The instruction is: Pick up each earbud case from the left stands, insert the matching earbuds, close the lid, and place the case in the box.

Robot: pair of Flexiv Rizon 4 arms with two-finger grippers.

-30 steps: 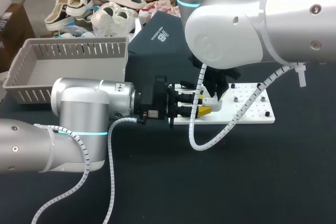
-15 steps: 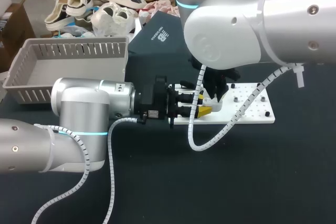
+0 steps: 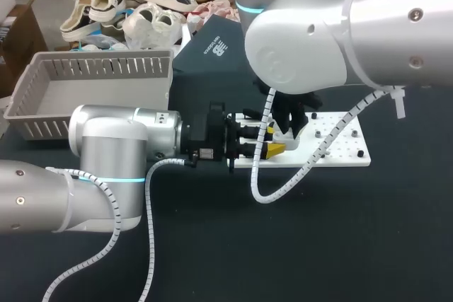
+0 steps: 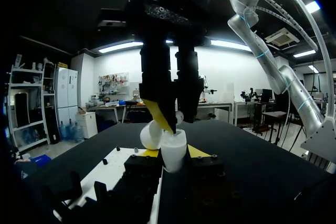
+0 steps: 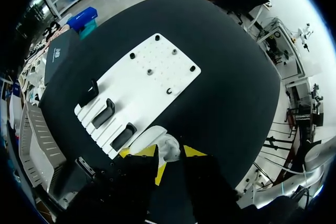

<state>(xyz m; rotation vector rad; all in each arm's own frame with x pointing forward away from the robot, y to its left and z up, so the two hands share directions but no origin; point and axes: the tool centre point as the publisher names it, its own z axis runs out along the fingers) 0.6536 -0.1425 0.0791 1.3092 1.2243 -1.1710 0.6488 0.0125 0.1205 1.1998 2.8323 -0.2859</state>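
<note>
A white earbud case [image 4: 173, 153] with its lid [image 4: 150, 136] swung open sits between the yellow tips of my left gripper [image 4: 173, 151], which is shut on it from both sides. In the head view the left gripper [image 3: 274, 149] holds the case [image 3: 289, 143] at the near left edge of the white stand board [image 3: 340, 150]. My right gripper [image 4: 171, 121] comes straight down from above. Its fingers stand slightly apart, and one yellow fingertip [image 4: 160, 118] dips into the open case. In the right wrist view the case [image 5: 163, 142] lies just ahead of the right gripper [image 5: 165, 169].
Three black stands [image 5: 105, 113] line one end of the white board [image 5: 152, 77], all bare. A grey slatted basket [image 3: 42, 97] sits at the far left, and a dark box [image 3: 212, 54] behind it. My right arm's big elbow [image 3: 318, 33] hangs over the board.
My right arm has shifted slightly to the left above the case. The left arm and the case have stayed where they were.
</note>
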